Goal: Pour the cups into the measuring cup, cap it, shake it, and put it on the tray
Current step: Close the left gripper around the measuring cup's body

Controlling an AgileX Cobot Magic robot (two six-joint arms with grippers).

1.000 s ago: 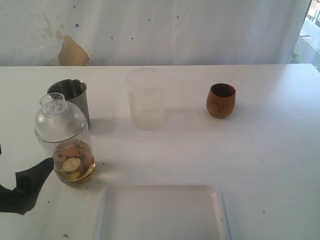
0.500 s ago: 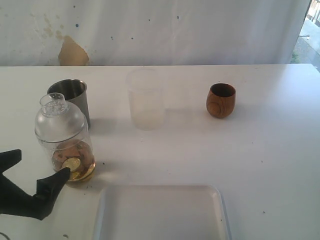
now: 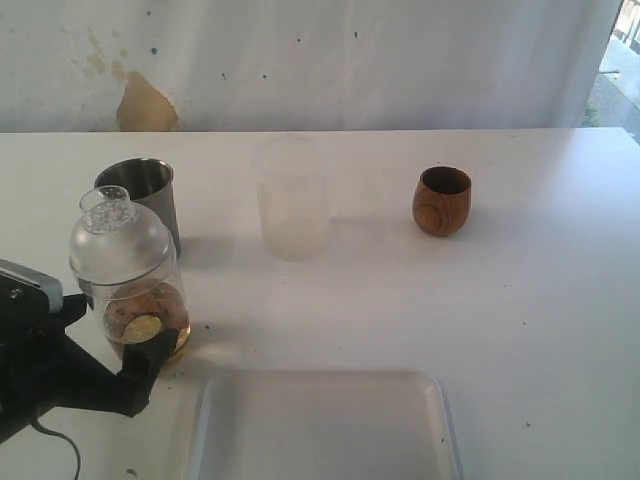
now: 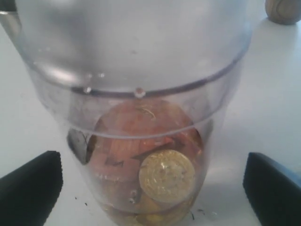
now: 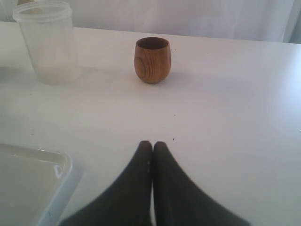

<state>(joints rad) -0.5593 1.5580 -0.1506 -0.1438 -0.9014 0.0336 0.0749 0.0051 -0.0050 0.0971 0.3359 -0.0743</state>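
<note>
The measuring cup stands at the table's left with a clear domed cap on, holding brown pieces and a gold disc. My left gripper is open, one black finger on each side of the measuring cup's base, with gaps showing between the fingers and the measuring cup wall. The steel tumbler stands just behind the measuring cup. The wooden cup stands upright at the right rear, ahead of my right gripper, which is shut on nothing. The white tray lies at the front.
A frosted translucent cup stands at the rear middle, between the tumbler and the wooden cup. The tray's corner lies close beside my right gripper. A white wall or curtain backs the table.
My left gripper has moved in from the front left until its open fingers stand on either side of the measuring cup. Nothing else has moved.
</note>
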